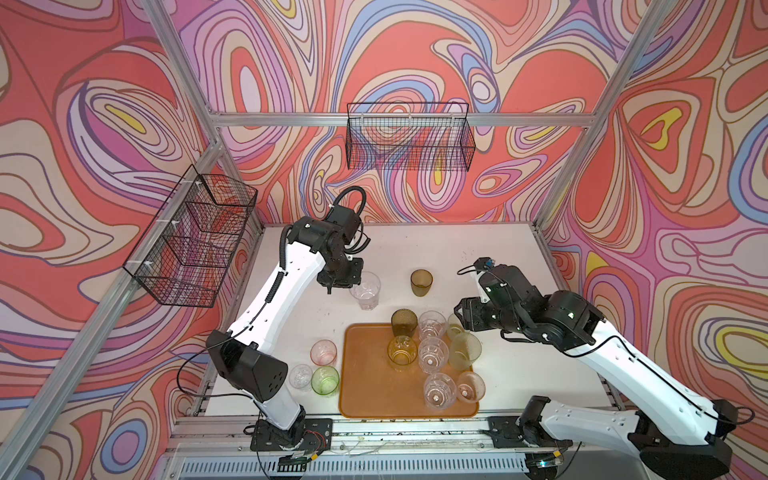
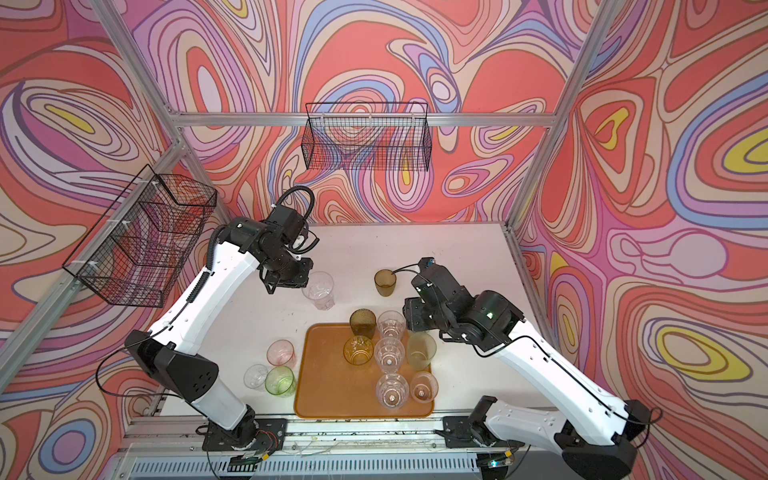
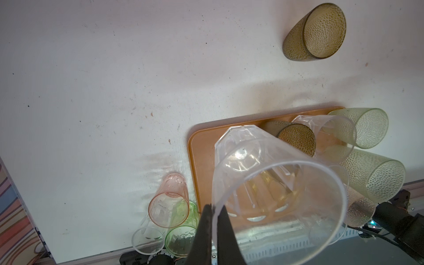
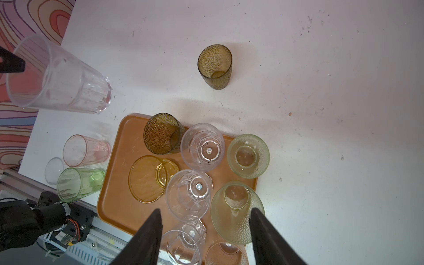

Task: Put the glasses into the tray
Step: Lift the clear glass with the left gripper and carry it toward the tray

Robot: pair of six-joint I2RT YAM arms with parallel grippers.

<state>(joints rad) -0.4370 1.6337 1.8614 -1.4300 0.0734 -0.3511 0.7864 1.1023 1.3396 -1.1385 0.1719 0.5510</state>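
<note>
Left hand [image 3: 213, 207] pinches clear glass [image 1: 366, 290] rim; set it upright on bare tray [image 1: 365, 374]; right hand [image 4: 206, 210] open, empty

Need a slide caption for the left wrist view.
Left gripper pinching the rim of a clear glass, orange tray beyond.

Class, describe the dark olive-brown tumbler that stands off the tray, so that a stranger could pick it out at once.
Start at the white table and find the orange-brown tray near its front edge. Beyond the tray's far rim stands one dimpled olive-brown tumbler, upright, mouth up. Unlike its twin on the tray's far edge, it stands alone on bare table, touching nothing.
</note>
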